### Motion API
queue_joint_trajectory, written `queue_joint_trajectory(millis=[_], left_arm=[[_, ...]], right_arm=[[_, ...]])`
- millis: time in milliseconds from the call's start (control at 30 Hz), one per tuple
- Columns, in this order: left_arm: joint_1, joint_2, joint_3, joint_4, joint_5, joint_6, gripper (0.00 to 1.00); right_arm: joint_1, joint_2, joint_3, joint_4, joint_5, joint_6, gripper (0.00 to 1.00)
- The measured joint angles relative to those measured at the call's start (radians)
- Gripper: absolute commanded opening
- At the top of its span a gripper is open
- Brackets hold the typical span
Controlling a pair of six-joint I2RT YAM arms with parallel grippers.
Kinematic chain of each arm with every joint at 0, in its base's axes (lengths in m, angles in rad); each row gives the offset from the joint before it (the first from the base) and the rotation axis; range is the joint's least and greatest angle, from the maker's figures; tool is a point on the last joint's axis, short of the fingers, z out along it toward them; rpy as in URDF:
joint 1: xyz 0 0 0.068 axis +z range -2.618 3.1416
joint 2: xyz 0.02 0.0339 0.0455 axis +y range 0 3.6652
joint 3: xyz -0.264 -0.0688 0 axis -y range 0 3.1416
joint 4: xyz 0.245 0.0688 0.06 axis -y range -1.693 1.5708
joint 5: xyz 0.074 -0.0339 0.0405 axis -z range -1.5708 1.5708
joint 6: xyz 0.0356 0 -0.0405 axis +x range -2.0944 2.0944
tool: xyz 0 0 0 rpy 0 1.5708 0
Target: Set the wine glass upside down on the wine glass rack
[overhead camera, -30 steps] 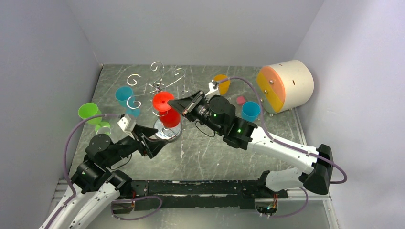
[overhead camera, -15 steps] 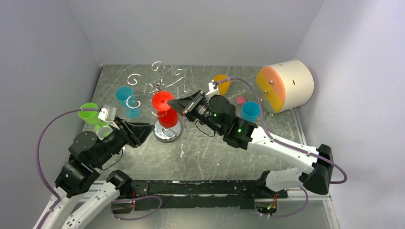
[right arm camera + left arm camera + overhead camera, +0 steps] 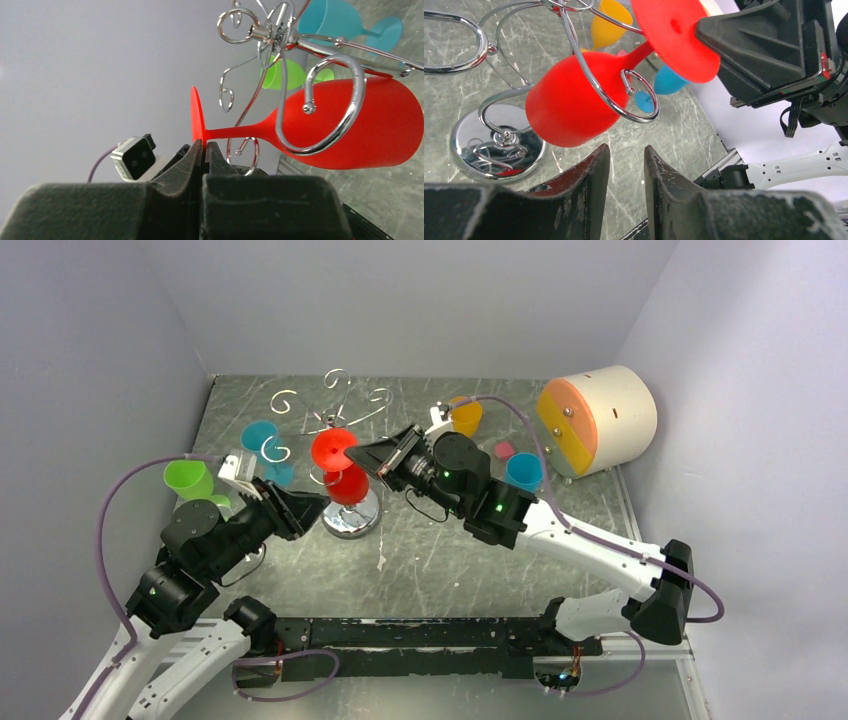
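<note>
Right gripper (image 3: 202, 150) is clamping the foot rim of the matte red wine glass (image 3: 350, 125). The glass is hanging tilted, bowl downward, beside the central post of the silver wire wine glass rack (image 3: 469, 155), and a scroll-ended arm is curling round its stem. Left gripper (image 3: 626, 155), jaws slightly parted and empty, is hovering just in front of the rack's round base. Risks, as judged: letting go before the foot is resting on the arm would drop the glass onto the base. Sideways drag from the pinching fingers could tip the rack, which nothing is steadying.
</note>
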Motion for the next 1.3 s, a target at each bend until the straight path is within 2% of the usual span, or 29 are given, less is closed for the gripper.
queue_joint_trajectory(millis=[367, 633, 833, 1300], left_arm=[[0.0, 0.01, 0.0, 0.009, -0.005, -0.007, 0.35], [0.0, 0.019, 0.098, -0.098, -0.097, -0.054, 0.32], [0.0, 0.035, 0.122, -0.102, -0.117, -0.061, 0.39], [0.0, 0.071, 0.121, -0.06, -0.112, -0.071, 0.29]], right_arm=[[0.0, -0.006, -0.014, -0.024, 0.016, -0.007, 0.0], [-0.001, -0.009, -0.016, -0.016, 0.015, -0.007, 0.0], [-0.001, -0.009, -0.016, -0.01, 0.015, -0.007, 0.0], [-0.001, -0.005, -0.017, -0.008, 0.002, -0.008, 0.0]])
